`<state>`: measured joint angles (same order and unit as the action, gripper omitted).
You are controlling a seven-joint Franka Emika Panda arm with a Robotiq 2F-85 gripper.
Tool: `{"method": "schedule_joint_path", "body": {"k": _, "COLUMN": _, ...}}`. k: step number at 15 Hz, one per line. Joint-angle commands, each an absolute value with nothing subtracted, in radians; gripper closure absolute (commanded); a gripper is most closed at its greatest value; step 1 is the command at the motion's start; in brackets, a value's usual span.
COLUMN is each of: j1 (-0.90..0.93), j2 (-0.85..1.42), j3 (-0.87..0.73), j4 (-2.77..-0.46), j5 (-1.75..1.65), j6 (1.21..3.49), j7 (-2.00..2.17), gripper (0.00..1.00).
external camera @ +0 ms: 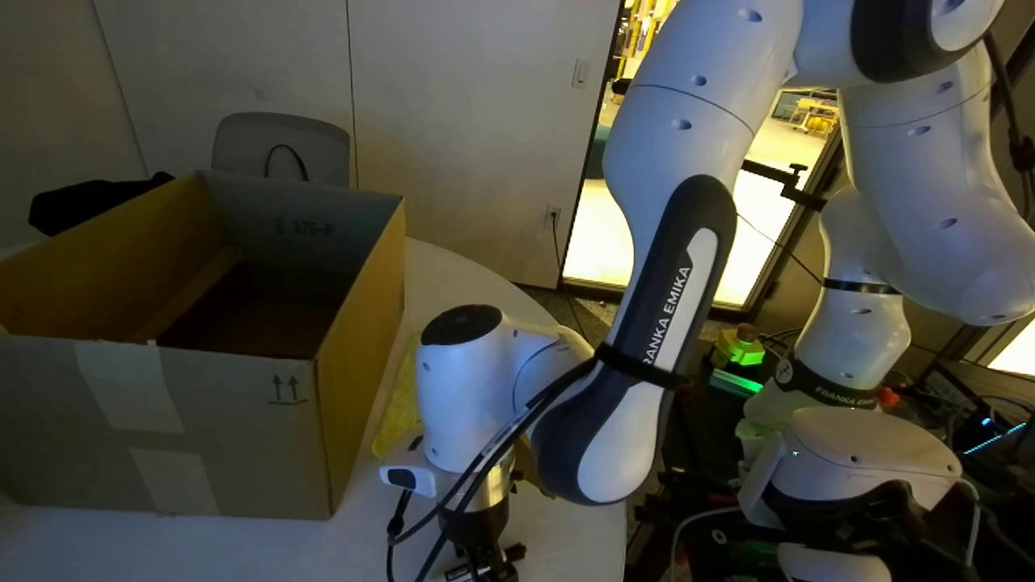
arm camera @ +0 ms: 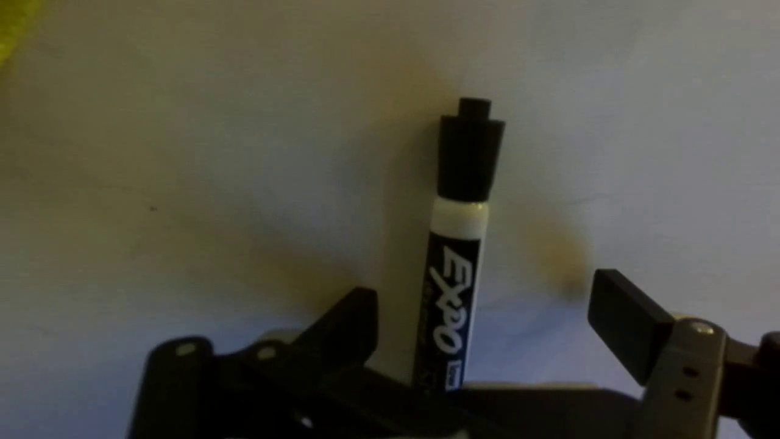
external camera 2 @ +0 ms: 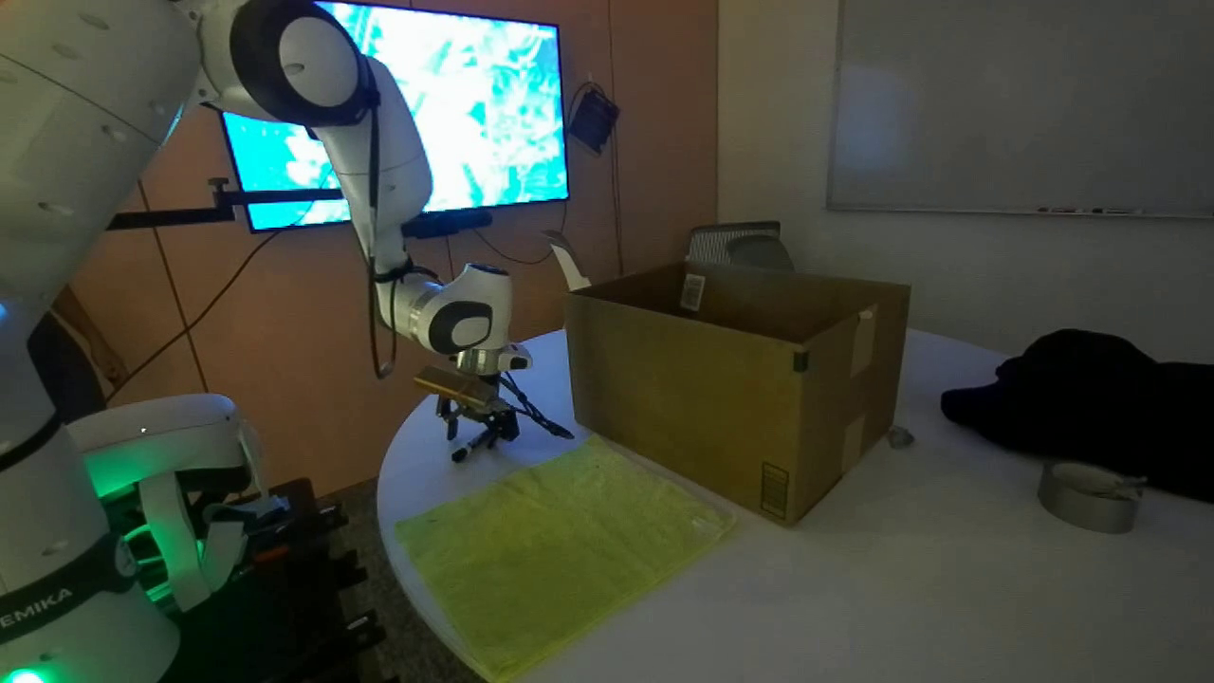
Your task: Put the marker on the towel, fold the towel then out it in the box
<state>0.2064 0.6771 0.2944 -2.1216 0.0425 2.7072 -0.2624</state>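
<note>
In the wrist view the marker (arm camera: 454,286), black with a white band and "EXPO" lettering, lies on the white tabletop. My gripper (arm camera: 484,308) is open around it, with a gap on each side. The marker's lower end is hidden by the gripper; one exterior view shows the marker. The yellow towel (external camera 2: 569,560) is spread flat on the table, one corner of the towel (arm camera: 13,24) showing in the wrist view. Behind the arm, part of the towel (external camera: 400,404) is covered. The brown cardboard box (external camera 2: 683,398) stands upright and open-topped beside the towel.
The box's taped side (external camera: 234,420) faces the camera in an exterior view. A grey tape roll (external camera 2: 1086,503) and a black cloth (external camera 2: 1081,398) lie beyond the box. The round table's edge (external camera 2: 384,493) runs close to the towel. A chair (external camera: 283,145) stands behind the box.
</note>
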Motion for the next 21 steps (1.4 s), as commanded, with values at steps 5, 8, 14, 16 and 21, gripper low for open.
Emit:
{"method": "schedule_joint_path", "body": {"k": 5, "j1": 0.221, "j2": 0.672, "j3": 0.274, "j4": -2.06, "j5": -0.054, "j6": 2.606, "j7": -0.258, "gripper": 0.65}}
{"method": "schedule_joint_path", "body": {"k": 8, "j1": 0.223, "j2": 0.667, "j3": 0.265, "j4": -2.03, "j5": -0.07, "j6": 2.526, "j7": -0.257, "gripper": 0.86}}
{"method": "schedule_joint_path", "body": {"k": 14, "j1": 0.226, "j2": 0.643, "j3": 0.226, "j4": -2.012, "j5": -0.103, "j6": 2.419, "j7": -0.234, "gripper": 0.85}}
{"method": "schedule_joint_path", "body": {"k": 16, "j1": 0.215, "j2": 0.623, "j3": 0.209, "j4": -2.036, "j5": -0.1, "j6": 2.44, "j7": -0.221, "gripper": 0.86}}
{"method": "schedule_joint_path", "body": {"k": 21, "j1": 0.158, "j2": 0.557, "j3": 0.152, "j4": -2.126, "j5": -0.067, "j6": 2.51, "j7": -0.161, "gripper": 0.86}}
